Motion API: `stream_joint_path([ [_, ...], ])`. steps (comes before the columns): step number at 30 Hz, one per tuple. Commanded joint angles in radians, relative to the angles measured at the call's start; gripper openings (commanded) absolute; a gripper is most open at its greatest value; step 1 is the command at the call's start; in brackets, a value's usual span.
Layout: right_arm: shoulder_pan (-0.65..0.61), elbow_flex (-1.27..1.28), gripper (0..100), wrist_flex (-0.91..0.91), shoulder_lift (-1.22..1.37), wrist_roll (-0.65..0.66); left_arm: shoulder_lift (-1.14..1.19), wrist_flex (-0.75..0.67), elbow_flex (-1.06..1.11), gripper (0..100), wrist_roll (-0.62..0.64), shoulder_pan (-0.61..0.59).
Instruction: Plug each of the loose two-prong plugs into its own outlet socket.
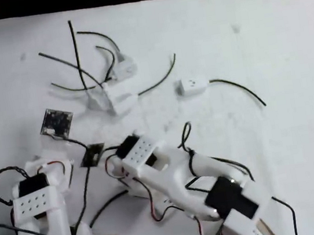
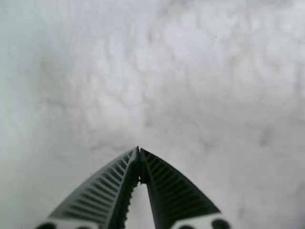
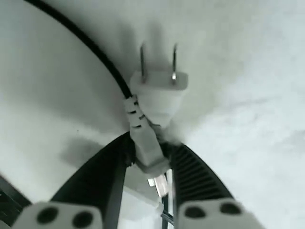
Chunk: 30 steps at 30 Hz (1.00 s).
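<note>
White two-prong plug (image 3: pixel 159 90) held by right end effector (image 3: pixel 151 147) over counter (image 1: pixel 285 29).
Step, I'd judge: plug picked up, not yet socketed. Jaws pinch plug's neck, prongs pointing back toward gripper; black cord (image 3: pixel 81 38) trails off. Left end effector (image 2: pixel 139 151) shut tight, empty. Next needs prongs lined up w/ slots, prob. on block (image 1: pixel 192 85). From above, arm (image 1: pixel 177 179) covers held plug; tangle (image 1: pixel 109 89) hard to sort.

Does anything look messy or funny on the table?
Yes. The black wires sprawl crisscross around a heap of white pieces, all jumbled together. Also, the right gripper pinches the plug by its thin neck, so it sits a bit tilted.
</note>
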Motion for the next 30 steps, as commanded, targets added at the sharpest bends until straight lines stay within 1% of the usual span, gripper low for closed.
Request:
stream_joint_path([
  [1, 0.081, -0.012, 1.7, 0.041, -0.186, 0.014, -0.025, -0.023, -0.006, 2, -0.009, -0.008],
  [6, 0.228, -0.012, 1.7, 0.054, -0.386, 0.089, -0.025, -0.023, -0.006, 2, -0.009, -0.008],
  [9, 0.318, -0.011, 1.7, 0.047, -0.453, 0.098, -0.025, -0.023, -0.006, 2, -0.009, -0.008],
  [12, 0.386, -0.008, 1.7, 0.016, -0.452, 0.098, -0.025, -0.023, -0.006, 2, -0.009, -0.008],
  [17, 0.506, -0.005, 1.7, -0.124, -0.348, 0.091, -0.025, -0.023, -0.006, 2, -0.009, -0.008],
  [20, 0.530, -0.005, 1.7, -0.170, -0.236, 0.089, -0.025, -0.023, -0.006, 2, -0.009, -0.008],
  [25, 0.526, -0.006, 1.9, -0.213, -0.076, 0.089, -0.025, -0.023, -0.006, 2, -0.009, -0.008],
  [26, 0.522, -0.009, 3.2, -0.214, -0.053, 0.089, -0.025, -0.023, -0.006, 2, -0.009, -0.008],
  [30, 0.515, -0.006, 14.2, -0.202, -0.012, 0.089, -0.025, -0.023, -0.006, 2, -0.009, -0.008],
])
